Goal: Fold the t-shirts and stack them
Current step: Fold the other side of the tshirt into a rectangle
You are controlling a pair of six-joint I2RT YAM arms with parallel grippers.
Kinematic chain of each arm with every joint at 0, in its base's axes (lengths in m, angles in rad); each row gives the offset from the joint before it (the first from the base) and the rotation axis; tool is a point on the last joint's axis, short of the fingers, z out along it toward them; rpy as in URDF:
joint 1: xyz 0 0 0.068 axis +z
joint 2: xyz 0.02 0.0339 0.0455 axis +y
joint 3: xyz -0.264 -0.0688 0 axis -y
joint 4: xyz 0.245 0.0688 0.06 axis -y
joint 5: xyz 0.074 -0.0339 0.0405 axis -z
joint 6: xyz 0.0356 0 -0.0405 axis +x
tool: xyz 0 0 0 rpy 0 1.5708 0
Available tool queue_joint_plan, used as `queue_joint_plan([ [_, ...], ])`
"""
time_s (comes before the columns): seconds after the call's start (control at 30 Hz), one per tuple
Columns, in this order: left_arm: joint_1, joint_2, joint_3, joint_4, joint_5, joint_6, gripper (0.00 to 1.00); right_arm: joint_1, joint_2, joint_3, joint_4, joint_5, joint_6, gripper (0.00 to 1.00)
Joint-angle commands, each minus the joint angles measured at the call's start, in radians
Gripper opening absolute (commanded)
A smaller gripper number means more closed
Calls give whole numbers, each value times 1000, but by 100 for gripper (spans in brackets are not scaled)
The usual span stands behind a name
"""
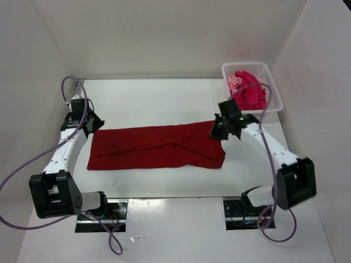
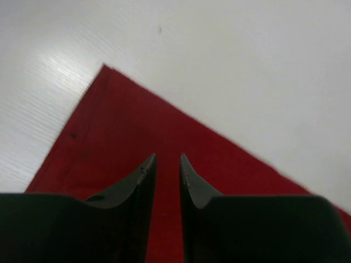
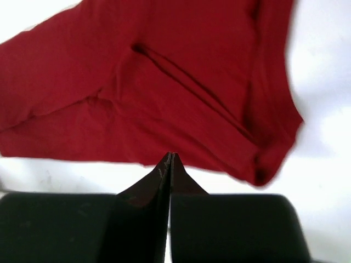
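The dark red t-shirt (image 1: 156, 148) lies flat, a long band left of the white mesh basket (image 1: 272, 82). The magenta-pink t-shirt (image 1: 252, 94) and salmon t-shirt (image 1: 234, 82) sit bunched inside it. The left gripper (image 2: 168, 159), over the band's end farthest from the basket, is slightly spread and empty. The right gripper (image 3: 170, 157), at the nearer end, is pressed together.

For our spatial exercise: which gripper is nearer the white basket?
Right. The right gripper is just in front of the basket; the left gripper is at the red shirt's far end.
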Motion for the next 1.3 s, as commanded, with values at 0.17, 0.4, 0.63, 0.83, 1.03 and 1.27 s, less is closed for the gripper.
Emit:
queue_joint_plan([
  [0.17,-69,135,-104,123,130,-22,32,228,397,256,239,214,-46,36],
  [0.4,-35,284,-104,188,261,-85,32,259,573,336,216,295,-98,48],
  [0.63,-35,313,-104,197,261,-85,32,259,622,349,216,329,-109,47],
  [0.83,-12,373,-113,215,241,-85,29,293,632,347,195,272,-99,21],
  [1.03,-3,459,-73,215,216,-85,29,311,571,327,160,231,-80,0],
  [1.27,-3,459,-55,235,246,-94,28,345,406,202,74,114,-8,0],
])
